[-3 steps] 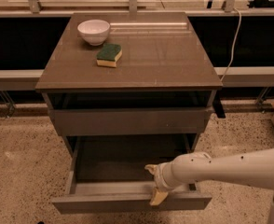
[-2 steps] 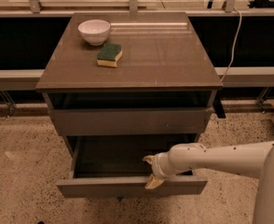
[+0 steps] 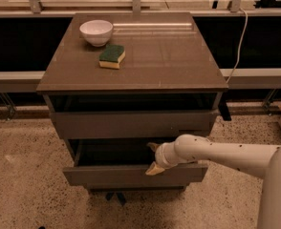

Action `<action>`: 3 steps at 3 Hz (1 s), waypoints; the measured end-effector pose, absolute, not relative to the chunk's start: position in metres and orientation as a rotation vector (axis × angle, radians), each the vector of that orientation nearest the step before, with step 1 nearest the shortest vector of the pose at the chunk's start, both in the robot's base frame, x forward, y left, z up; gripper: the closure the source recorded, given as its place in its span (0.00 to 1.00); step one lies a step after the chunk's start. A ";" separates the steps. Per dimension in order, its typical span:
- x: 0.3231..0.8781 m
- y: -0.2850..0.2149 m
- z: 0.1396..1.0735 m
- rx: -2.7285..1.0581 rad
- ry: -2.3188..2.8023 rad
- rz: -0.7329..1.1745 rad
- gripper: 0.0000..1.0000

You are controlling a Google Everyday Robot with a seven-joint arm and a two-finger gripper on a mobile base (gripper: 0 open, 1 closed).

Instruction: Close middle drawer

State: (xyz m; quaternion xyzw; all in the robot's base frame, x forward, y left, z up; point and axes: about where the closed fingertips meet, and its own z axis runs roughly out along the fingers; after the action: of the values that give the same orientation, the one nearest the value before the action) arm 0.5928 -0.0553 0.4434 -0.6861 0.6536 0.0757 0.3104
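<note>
Saw claw [image 3: 153, 158] at top edge of middle drawer [image 3: 107, 174] front, right of centre; drawer partly out; could not tell claw's spread.

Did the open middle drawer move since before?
Yes. The wide grey-brown middle drawer slid inward, toward the cabinet's top drawer front, with the gripper at its front edge.

White tubular arm [image 3: 226, 154], small dark specks along shell; ribbed wrist collar [image 3: 167, 155]; tan-fingered claw [image 3: 153, 159], lower centre of frame.
</note>
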 end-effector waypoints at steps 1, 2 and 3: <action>0.594 -0.059 0.462 -1.741 1.709 0.210 0.14; 0.566 -0.064 0.480 -1.731 1.695 0.246 0.12; 0.516 -0.070 0.485 -1.713 1.703 0.358 0.11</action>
State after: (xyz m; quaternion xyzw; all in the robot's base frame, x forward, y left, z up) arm 0.5159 -0.0698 0.4854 -0.6590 0.6552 0.1379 0.3427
